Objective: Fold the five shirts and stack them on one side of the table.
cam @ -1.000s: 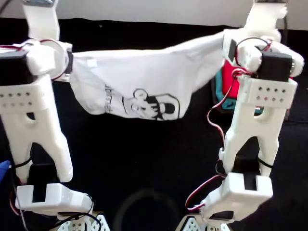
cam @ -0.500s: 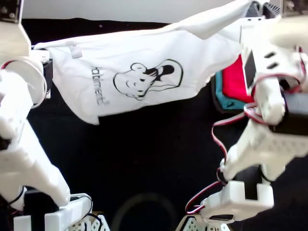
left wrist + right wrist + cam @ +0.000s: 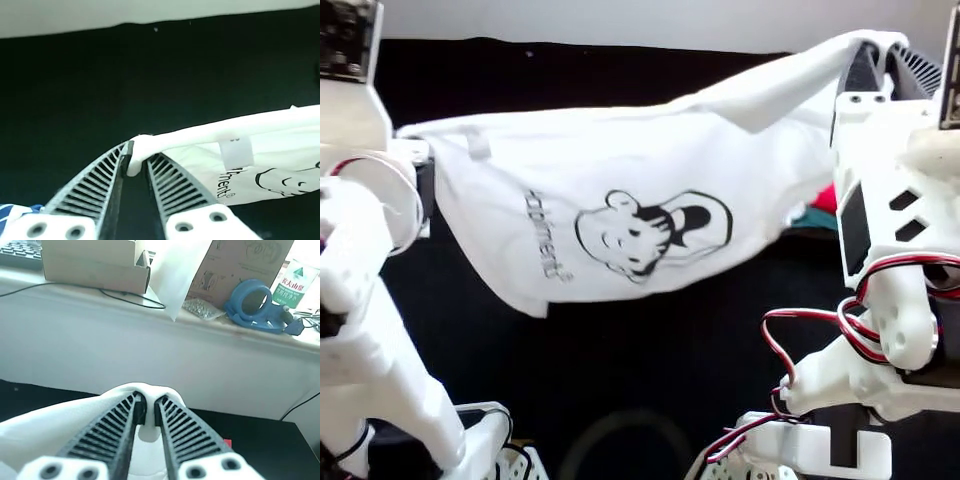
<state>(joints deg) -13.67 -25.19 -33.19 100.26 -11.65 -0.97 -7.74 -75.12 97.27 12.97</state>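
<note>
Left hand [image 3: 134,152], right hand [image 3: 146,404]: each clamped on the white shirt [image 3: 620,215]; I hold it higher now, stretched above the desk [image 3: 650,365], folding pending.

White shirt [image 3: 650,165]: lifted, stretched flatter, print fully exposed; edge now covers most of folded stack [image 3: 823,200]. Right gripper [image 3: 146,402]: risen above stack. Left gripper [image 3: 132,152]: shifted away from stack.

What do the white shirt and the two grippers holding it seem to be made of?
White shirt: soft matte knit, probably cotton; it sags and creases between its held ends. Left gripper and right gripper: rigid matte white plastic, likely 3D-printed, judging by the ribbed slotted fingers.
</note>
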